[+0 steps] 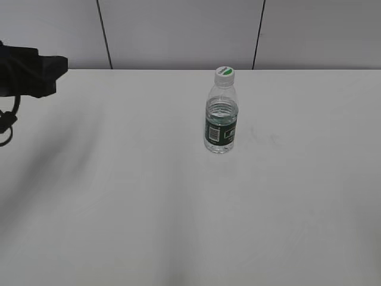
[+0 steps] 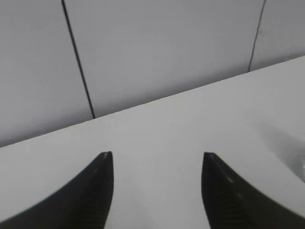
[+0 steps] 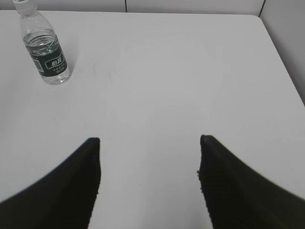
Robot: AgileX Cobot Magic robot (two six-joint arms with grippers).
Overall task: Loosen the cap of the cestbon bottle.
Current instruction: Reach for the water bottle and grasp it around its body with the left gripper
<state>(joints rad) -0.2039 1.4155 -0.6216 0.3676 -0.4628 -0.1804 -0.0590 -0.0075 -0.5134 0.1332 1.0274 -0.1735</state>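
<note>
Exterior view: bottle (image 1: 221, 116) upright mid-counter (image 1: 119, 208), cap (image 1: 224, 73) on. Left claw (image 2: 157, 164) and right claw (image 3: 150, 150) spread, empty, well apart from it. Best steadied at label, cap pinched squarely.

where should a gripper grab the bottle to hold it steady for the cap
Grip the bottle around its label band from the side, fingers level. It stands upright, free on the table, and the band is its straight, widest part. That leaves the cap clear from above.

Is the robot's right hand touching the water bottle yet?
Apart. The right wrist view shows the right end effector open, with bare table between it and the cestbon bottle.
</note>
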